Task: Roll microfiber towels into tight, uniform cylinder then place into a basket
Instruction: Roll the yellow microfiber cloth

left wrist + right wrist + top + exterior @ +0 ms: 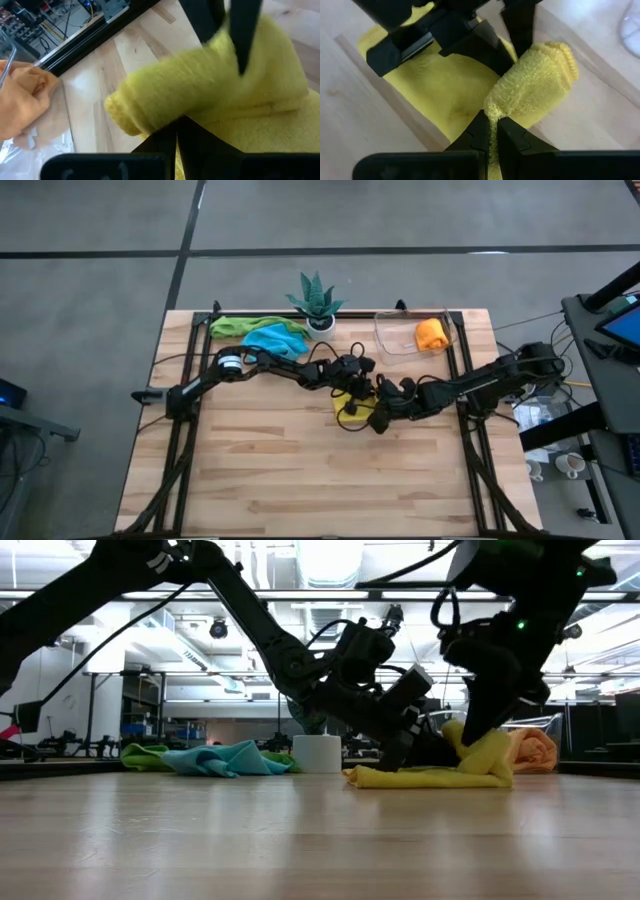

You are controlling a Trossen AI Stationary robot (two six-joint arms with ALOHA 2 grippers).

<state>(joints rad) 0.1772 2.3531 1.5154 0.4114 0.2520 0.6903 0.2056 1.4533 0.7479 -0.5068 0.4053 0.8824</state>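
Both arms meet over the middle of the table (300,480), a little toward the right edge. Yellow towel (352,406) lies there, partly rolled: one end is wound into a thick cylinder, the rest still flat on the wood. Left gripper (176,131) has its fingers closed on the flat part of the yellow towel just beside the roll. Right gripper (490,125) has its fingers pinched shut on the end of the roll, lifting it slightly off the flat part. In the low view the roll stands raised at the right end of the flat cloth. Basket (392,338) sits at the far edge, near the far right corner, with an orange towel (431,334) inside it, bunched at its right end. Green towel (238,326) and light blue towel (274,339) lie crumpled and touching along the far edge, left of the potted plant (316,301).
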